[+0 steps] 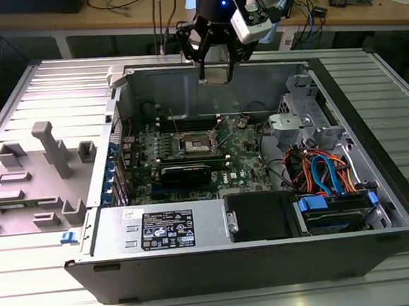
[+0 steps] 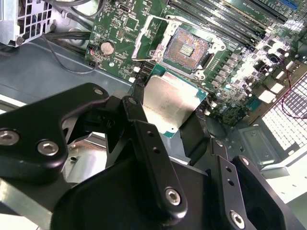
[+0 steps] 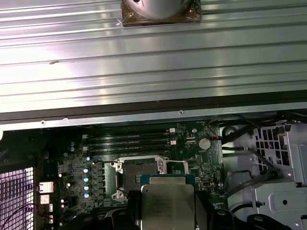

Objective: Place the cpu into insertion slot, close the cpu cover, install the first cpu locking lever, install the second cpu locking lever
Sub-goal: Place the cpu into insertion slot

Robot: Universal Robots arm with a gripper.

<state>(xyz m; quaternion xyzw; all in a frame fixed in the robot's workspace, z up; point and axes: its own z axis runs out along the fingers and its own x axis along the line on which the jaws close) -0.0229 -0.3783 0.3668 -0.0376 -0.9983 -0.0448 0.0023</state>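
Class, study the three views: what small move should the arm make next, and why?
Probably lower the gripper toward the insertion slot: it holds the cpu well above the motherboard, and the slot lies empty with the cpu cover open.

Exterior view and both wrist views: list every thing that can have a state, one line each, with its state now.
cpu: held in the air, not seated.
insertion slot: empty, uncovered.
cpu cover: swung open.
gripper: shut on the cpu.
computer case: open, inside exposed.
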